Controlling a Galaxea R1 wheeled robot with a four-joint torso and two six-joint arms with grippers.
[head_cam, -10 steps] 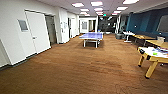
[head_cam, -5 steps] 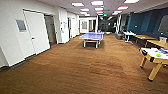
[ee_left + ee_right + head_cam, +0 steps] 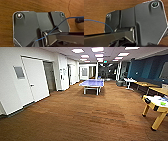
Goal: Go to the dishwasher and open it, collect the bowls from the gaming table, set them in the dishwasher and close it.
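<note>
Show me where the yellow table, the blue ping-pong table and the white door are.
yellow table [image 3: 160, 112]: head view, on its front yellow side.
blue ping-pong table [image 3: 92, 83]: head view, middle of its blue top.
white door [image 3: 35, 79]: head view, middle of the door panel.

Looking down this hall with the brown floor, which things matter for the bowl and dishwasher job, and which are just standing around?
Belongs to the job:
- gaming table, yellow, at the right edge, with small items on top too blurred to identify

Just standing about:
- blue ping-pong table, mid-hall
- white door on the left wall
- long benches by the blue wall
</note>
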